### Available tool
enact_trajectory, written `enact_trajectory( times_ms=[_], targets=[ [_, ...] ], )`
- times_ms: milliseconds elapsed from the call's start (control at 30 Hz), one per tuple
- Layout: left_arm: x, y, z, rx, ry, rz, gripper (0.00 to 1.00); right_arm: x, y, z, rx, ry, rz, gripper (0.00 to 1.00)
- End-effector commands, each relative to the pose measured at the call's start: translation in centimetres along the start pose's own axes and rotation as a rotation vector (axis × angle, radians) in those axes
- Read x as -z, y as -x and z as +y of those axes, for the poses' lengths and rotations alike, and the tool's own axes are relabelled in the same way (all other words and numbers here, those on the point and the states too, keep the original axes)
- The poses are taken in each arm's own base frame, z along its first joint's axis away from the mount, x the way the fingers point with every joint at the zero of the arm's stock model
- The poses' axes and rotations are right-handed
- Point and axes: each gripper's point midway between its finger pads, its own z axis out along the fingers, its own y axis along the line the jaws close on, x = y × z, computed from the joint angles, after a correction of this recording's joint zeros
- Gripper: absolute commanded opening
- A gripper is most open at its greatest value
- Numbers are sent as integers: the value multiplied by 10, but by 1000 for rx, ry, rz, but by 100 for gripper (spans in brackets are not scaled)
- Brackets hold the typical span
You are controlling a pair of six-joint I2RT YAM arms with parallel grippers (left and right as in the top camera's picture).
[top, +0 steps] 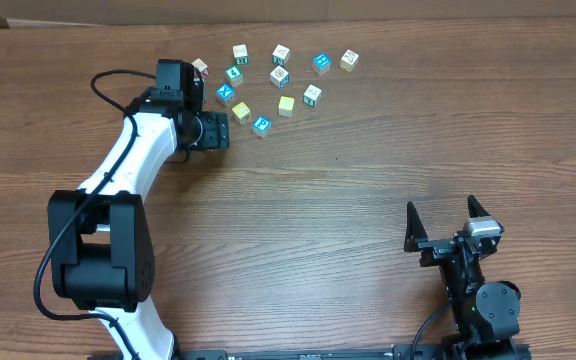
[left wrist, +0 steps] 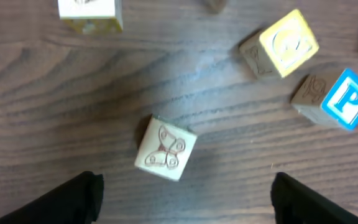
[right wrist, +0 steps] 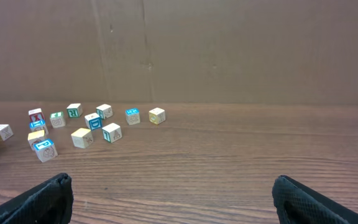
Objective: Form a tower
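Note:
No tower is in view; the wooden cubes lie singly, scattered at the back left of the table. In the left wrist view, a pale cube with a butterfly drawing (left wrist: 165,148) rests on the table just ahead of my left gripper (left wrist: 186,182). The jaws are open and wider than the cube, and they touch nothing. Overhead, the left gripper (top: 220,130) hangs at the near left edge of the cluster and hides that cube. My right gripper (top: 442,210) stands open and empty near the front right, also seen in its own wrist view (right wrist: 173,186).
A yellow cube (left wrist: 284,45) and a blue P cube (left wrist: 337,98) lie to the right of the butterfly cube, and a white cube (left wrist: 89,14) lies beyond it. Overhead, several more cubes spread rightward as far as a tan one (top: 349,60).

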Motion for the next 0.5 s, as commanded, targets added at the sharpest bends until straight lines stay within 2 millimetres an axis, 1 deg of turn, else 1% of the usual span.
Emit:
enact_trajectory(
  times_ms=[0, 167, 267, 333, 467],
  targets=[
    [-9, -3, 2, -15, 13, 6, 80, -1, -4, -1, 2, -3, 6, 100],
    [-9, 6, 0, -19, 9, -31, 77, -1, -4, -1, 2, -3, 6, 100],
    [-9, 9, 1, -78, 15, -42, 68, -1, -4, -1, 1, -3, 6, 100],
    [-10, 4, 2, -134, 17, -25, 58, -1, -4, -1, 1, -3, 6, 100],
    [-14, -7, 4, -194, 20, 4, 52, -1, -4, -1, 2, -3, 6, 100]
  ],
)
